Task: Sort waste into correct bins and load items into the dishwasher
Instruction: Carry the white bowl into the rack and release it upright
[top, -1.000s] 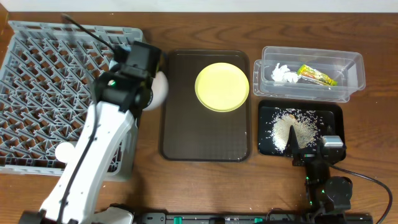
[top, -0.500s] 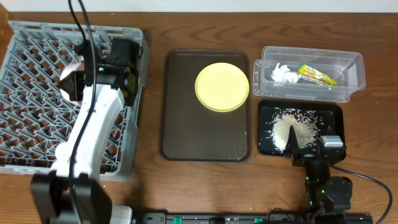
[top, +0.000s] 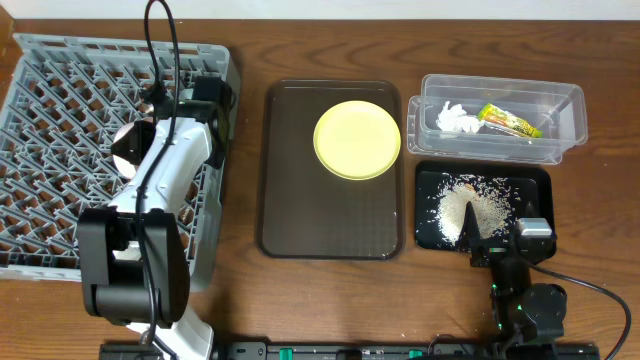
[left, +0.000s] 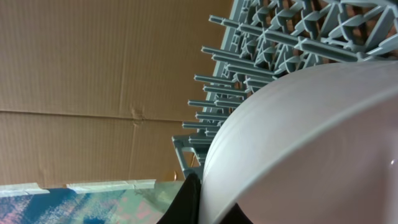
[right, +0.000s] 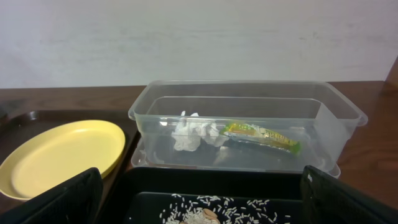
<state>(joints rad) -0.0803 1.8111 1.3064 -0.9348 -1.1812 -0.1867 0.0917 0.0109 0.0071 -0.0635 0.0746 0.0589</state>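
Note:
My left gripper (top: 147, 140) is shut on the rim of the white-pinkish bowl (top: 127, 148) and holds it tilted on edge over the right part of the grey dish rack (top: 55, 120). In the left wrist view the bowl (left: 311, 143) fills the lower right of the frame, with black fingers (left: 208, 208) pinching its rim and rack pegs (left: 249, 68) behind. My right gripper (top: 510, 243) is open and empty at the front edge of the black tray (top: 535, 185), which holds rice scraps (top: 468, 205). The yellow plate (top: 357, 140) lies flat.
The plate lies on the dark brown serving tray (top: 290, 210) in the middle. The clear tub (top: 500, 95) at the back right holds the tissue (top: 456, 119) and the snack wrapper (top: 510, 121). The right wrist view shows the tub (right: 336, 118), wrapper (right: 261, 135) and plate (right: 62, 155).
My left arm has carried the bowl leftward from the rack's right edge to over the rack, turning it on edge. The right arm has not moved.

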